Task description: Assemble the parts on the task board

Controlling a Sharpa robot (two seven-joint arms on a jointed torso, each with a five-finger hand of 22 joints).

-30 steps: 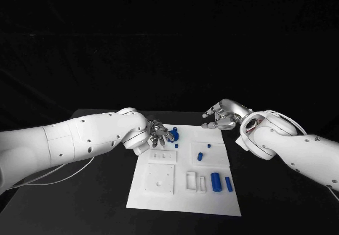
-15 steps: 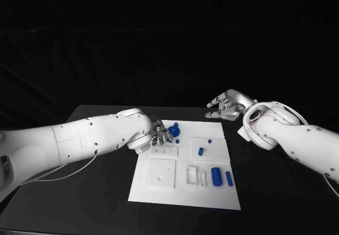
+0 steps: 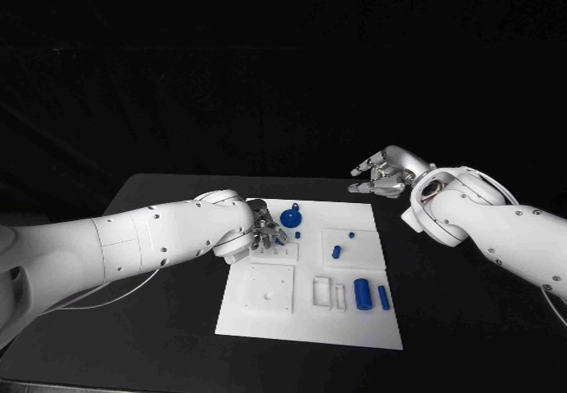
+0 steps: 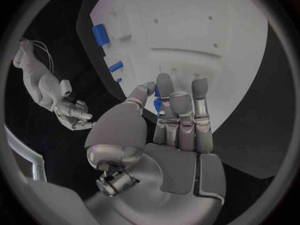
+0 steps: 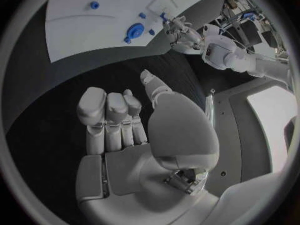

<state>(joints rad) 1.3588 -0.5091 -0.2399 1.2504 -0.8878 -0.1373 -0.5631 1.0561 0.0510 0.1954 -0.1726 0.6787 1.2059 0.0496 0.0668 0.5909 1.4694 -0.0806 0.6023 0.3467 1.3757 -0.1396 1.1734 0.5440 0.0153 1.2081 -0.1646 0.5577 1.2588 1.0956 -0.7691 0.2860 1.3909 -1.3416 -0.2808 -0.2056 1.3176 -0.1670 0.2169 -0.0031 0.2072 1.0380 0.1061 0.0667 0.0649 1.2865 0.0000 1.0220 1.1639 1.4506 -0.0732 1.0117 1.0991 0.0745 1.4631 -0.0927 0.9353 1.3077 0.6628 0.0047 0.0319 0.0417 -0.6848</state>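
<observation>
White task board point(image 3: 310, 323) lying flat on a black table point(image 3: 154, 327). Left hand point(image 3: 265, 232) hovering at the board's far left corner, fingers loosely apart, holding a small blue part. Just beyond its fingertips, a round blue part point(image 3: 291, 218) resting on the board. Right hand point(image 3: 384, 178) raised off the board past its far right corner, fingers curled apart, empty. More blue parts point(image 3: 361, 294) nearer, well apart from both hands.

I read no text, label, brand, number or sign on the task board point(image 3: 310, 327) or my arms.
</observation>
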